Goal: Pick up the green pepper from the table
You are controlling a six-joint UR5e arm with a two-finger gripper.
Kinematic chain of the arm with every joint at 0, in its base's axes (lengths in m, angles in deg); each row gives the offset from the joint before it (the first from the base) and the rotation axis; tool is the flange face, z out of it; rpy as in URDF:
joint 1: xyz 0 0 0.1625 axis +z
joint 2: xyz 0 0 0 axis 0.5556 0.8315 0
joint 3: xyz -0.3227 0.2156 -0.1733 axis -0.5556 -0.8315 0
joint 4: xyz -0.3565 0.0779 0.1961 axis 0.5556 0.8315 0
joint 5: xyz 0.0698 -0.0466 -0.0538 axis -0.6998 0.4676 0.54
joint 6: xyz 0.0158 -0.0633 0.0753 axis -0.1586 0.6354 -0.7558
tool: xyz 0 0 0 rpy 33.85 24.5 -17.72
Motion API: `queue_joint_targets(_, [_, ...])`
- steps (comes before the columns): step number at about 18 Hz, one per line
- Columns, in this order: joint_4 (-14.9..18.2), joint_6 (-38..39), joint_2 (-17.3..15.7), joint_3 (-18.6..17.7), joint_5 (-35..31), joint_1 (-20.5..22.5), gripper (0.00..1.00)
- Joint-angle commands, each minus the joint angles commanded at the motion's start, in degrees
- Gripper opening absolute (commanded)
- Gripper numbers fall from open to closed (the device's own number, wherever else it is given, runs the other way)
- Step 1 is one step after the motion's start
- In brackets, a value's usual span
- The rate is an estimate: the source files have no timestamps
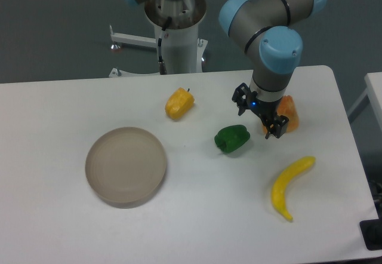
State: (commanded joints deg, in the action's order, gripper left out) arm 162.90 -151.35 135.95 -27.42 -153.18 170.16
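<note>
Hovering open-fingered toward the tabletop's (334, 228) right edge, the hand (258, 116) holds nothing. It should probably shift left over the green pepper (232, 138), then descend straddling it.

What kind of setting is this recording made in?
Most likely a robotics lab bench: a robot arm on a pedestal behind a bare white table, with toy-like produce laid out, a green pepper, banana and plate.

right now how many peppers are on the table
2: the yellow pepper at the back centre and the green pepper mid-table.
</note>
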Motion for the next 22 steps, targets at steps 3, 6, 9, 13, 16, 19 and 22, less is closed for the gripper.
queue_joint_targets(3, [0.1, 0.0, 0.0, 0.0, 0.0, 0.0, 1.0])
queue_joint_targets(6, [0.2, 0.0, 0.1, -0.1, 0.5, 0.1, 1.0])
queue_joint_targets(9, [0.0, 0.1, -0.2, -2.1, 1.3, 1.0, 1.0])
queue_joint_targets(13, [-0.9, 0.1, -1.5, -6.1, 4.2, 2.5, 1.0])
queue_joint_targets(16, [-1.6, 0.2, -1.3, -6.7, 4.9, 2.3, 1.0])
queue_joint_targets(19, [-2.5, 0.1, -1.1, -7.4, 5.3, 2.3, 1.0])
queue_joint_targets(22, [-5.5, 0.2, 0.3, -7.8, 6.4, 2.0, 1.0])
